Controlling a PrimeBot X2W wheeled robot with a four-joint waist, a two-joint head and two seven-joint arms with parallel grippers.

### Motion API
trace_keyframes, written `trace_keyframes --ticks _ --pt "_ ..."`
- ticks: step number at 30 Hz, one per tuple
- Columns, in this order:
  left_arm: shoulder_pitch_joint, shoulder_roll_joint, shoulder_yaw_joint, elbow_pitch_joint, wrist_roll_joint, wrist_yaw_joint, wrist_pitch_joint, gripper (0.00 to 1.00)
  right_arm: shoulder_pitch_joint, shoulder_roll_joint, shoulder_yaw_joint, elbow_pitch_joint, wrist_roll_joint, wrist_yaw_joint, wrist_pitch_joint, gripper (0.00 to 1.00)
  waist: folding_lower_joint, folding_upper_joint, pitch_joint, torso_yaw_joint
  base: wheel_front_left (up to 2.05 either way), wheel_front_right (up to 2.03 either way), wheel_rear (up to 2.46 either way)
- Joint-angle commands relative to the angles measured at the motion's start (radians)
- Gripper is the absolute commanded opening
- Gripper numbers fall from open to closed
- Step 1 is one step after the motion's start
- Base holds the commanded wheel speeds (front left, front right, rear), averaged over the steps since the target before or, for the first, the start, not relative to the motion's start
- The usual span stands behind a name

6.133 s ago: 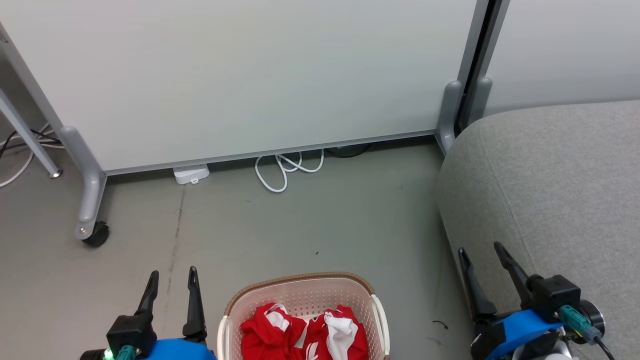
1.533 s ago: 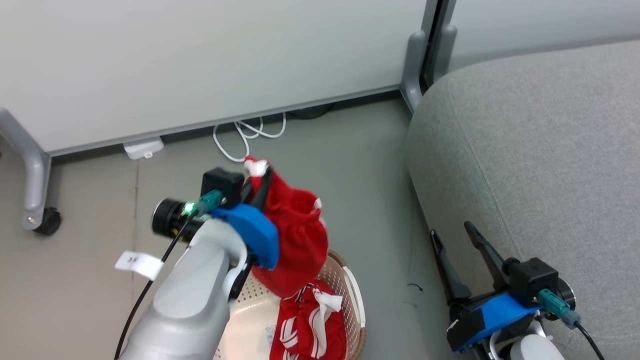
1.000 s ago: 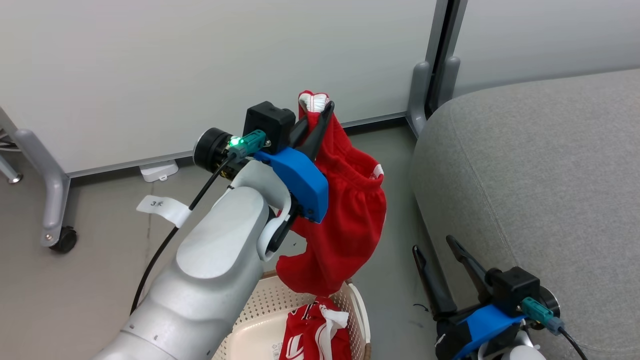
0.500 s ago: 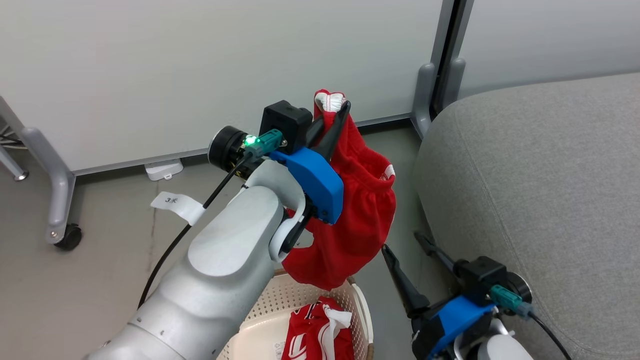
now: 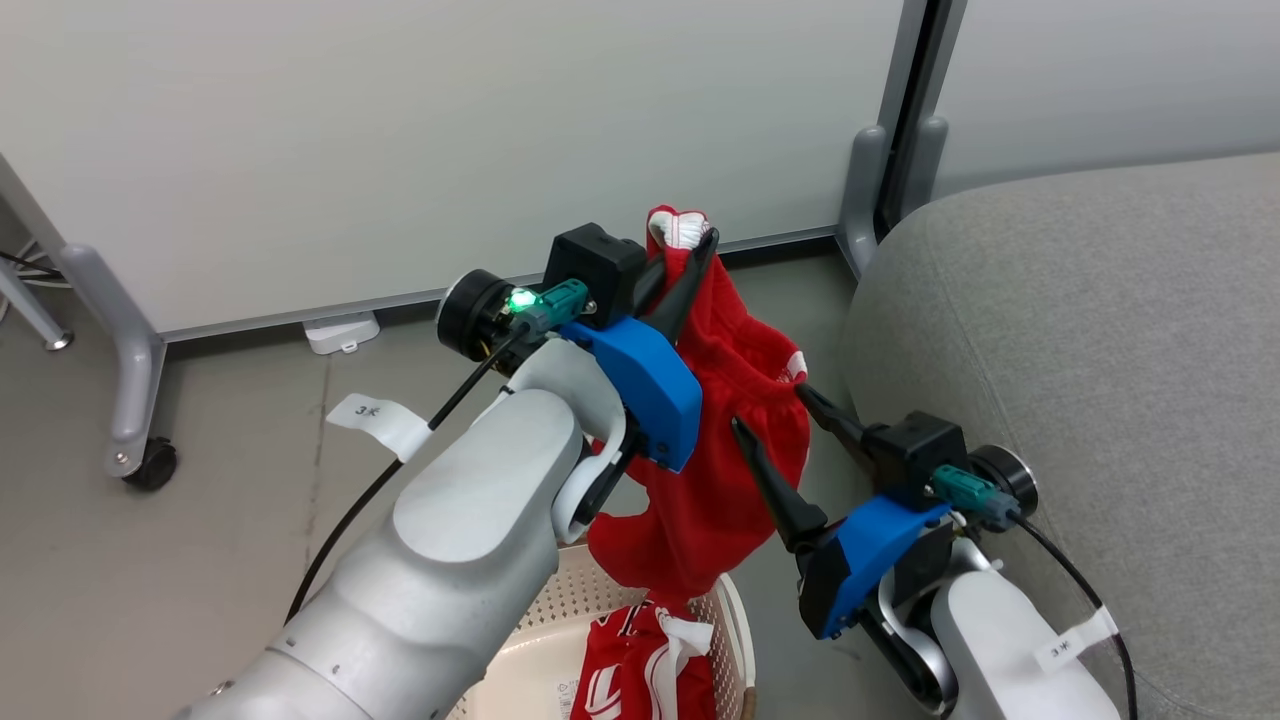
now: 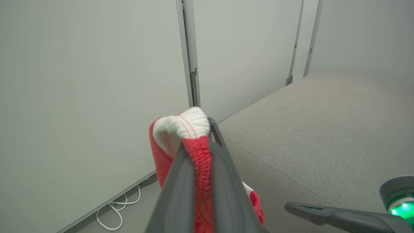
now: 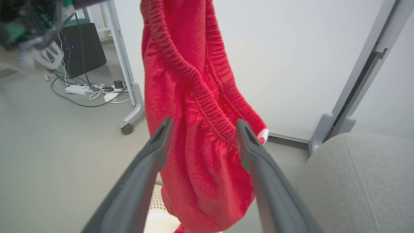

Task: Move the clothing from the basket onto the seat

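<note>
Nearest the robot, the basket (image 5: 738, 628) is seen on the floor (image 5: 200, 560), and a second garment (image 5: 640, 665) is left crumpled inside it. Directly above it, the lower end of the lifted garment (image 5: 715, 480) is hung at about rim height; whether it is in contact with the piece below cannot be determined. The right gripper (image 5: 772, 408), which half a second earlier was held low beside the seat, is now raised and turned inward. Its jaws are spread wide and are set either side of the gathered band of the lifted garment, and contact with the cloth cannot be confirmed. Higher and farther out, the left gripper (image 5: 690, 245) is clamped on the white-trimmed top edge, from which the whole piece is suspended. A second hold is therefore judged to be in preparation before the transfer. Beyond and to the right, the seat (image 5: 1080, 330) is located near the hanging cloth, and no garment is yet laid on its visible part. A partition panel (image 5: 400, 130) is seen behind.
</note>
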Motion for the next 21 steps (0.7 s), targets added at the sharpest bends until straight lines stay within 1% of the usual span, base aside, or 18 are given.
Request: trace_keyframes --ticks 1,7,14,21 --pt "-0.012 0.000 -0.007 0.001 -0.008 0.002 -0.008 0.00 -0.020 -0.003 0.000 0.009 -0.009 0.000 0.004 1.00 -0.0001 0.0000 -0.001 0.003 0.00 0.00 0.00" --pt "-0.018 0.000 -0.041 -0.014 -0.033 -0.003 -0.004 0.00 -0.079 -0.004 0.024 0.084 0.005 0.000 0.040 1.00 -0.0001 0.0000 -0.002 0.022 0.00 0.00 0.00" --pt "-0.031 0.000 -0.081 -0.041 -0.055 -0.017 -0.002 0.00 -0.150 -0.026 0.083 0.176 0.055 0.000 0.052 1.00 -0.0001 0.0000 0.001 0.040 0.00 0.00 0.00" --pt "-0.045 0.000 -0.111 -0.048 -0.064 -0.018 -0.002 0.00 -0.208 -0.058 0.113 0.218 0.098 0.000 0.019 1.00 -0.0001 0.0000 0.007 0.050 0.00 0.00 0.00"
